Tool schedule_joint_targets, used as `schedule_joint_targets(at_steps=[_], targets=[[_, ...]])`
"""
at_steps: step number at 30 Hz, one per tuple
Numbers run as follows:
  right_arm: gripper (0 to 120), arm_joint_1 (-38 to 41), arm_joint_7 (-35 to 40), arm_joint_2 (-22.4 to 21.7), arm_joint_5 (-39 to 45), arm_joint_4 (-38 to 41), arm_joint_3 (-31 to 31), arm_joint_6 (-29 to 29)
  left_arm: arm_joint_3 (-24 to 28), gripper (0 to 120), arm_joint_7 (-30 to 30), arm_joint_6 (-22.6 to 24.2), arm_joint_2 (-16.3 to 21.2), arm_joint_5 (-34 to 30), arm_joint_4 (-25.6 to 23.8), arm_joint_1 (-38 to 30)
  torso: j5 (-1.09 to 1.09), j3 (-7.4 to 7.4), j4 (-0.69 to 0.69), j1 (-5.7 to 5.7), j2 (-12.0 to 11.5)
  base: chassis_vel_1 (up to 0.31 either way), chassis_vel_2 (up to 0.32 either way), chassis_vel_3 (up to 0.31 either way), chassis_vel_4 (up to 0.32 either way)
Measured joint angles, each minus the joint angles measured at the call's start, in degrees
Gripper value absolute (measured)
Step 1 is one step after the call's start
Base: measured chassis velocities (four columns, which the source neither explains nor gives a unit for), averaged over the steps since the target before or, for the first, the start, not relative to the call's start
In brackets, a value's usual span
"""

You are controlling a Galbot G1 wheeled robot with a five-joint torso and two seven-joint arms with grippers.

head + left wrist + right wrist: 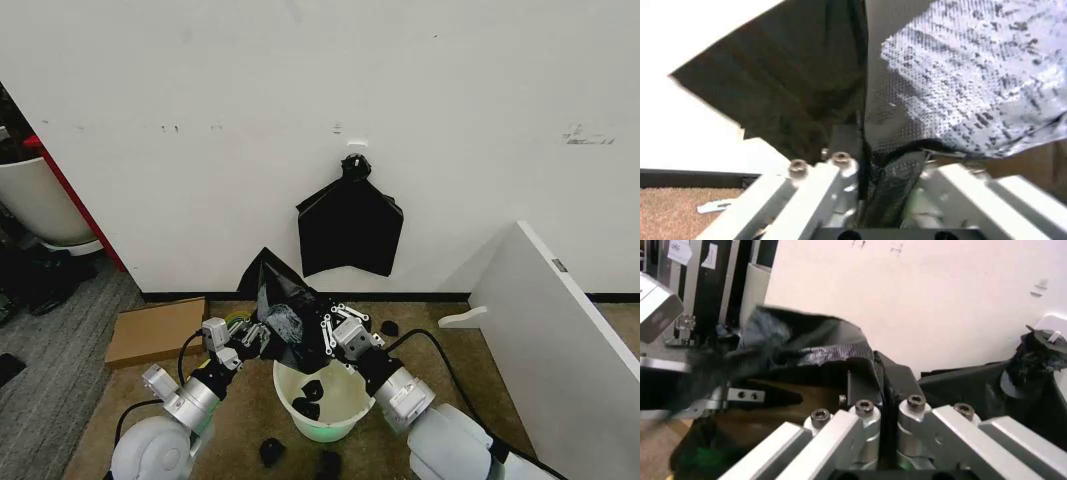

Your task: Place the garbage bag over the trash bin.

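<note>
The garbage bag (283, 312), glossy black and crinkled, hangs bunched between my two grippers just above the far rim of the trash bin (322, 408). The bin is a round white bucket with a pale green base, standing on the carpet in front of me. My left gripper (250, 336) is closing on the bag's left side, with the film between its fingers (867, 165). On the bag's right edge (800, 350) my right gripper (335, 330) is shut, its fingers (883, 390) clamping the plastic. Two small black scraps (310, 400) lie inside the bin.
A flat black bundle (350, 225) hangs knotted on the white wall behind. A cardboard sheet (155, 330) lies at left, and a white board (560, 330) leans at right. A big white tub (40, 200) with a red edge stands far left. Black scraps (270, 452) lie by the bin.
</note>
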Motion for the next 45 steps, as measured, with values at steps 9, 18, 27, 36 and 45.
schedule_joint_targets(at_steps=[9,18,27,36,45], targets=[[0,0.5,0.1,-1.2,2.1,-1.0,0.6,-0.1,-0.9,0,-1.8,0.2,-1.2,0.6,0.9,-0.2,0.00,0.00,0.00,0.00,0.0,0.000,0.000,0.000,0.000],[0,1.8,-0.7,-2.5,3.8,-9.4,3.2,4.0,-4.2,0,-4.7,0.4,-1.6,0.1,1.1,-0.1,0.00,0.00,0.00,0.00,0.0,0.000,0.000,0.000,0.000],[0,0.0,10.5,-3.2,7.2,-3.1,4.2,-4.8,-5.8,0,-10.0,1.7,-0.2,1.0,4.2,-2.3,-0.01,0.00,0.00,0.00,0.0,0.000,0.000,0.000,0.000],[0,-2.1,14.1,-5.5,6.8,-0.8,8.0,-9.7,-8.5,0,-11.2,1.8,1.3,0.0,6.8,-4.7,-0.01,0.00,0.00,0.00,0.0,0.000,0.000,0.000,0.000],[0,-1.0,9.3,-4.6,8.6,-3.5,9.0,-1.9,-9.5,0,-8.9,0.9,2.7,-2.4,6.6,-3.6,-0.01,0.01,0.01,0.00,0.0,0.000,0.000,0.000,0.000]])
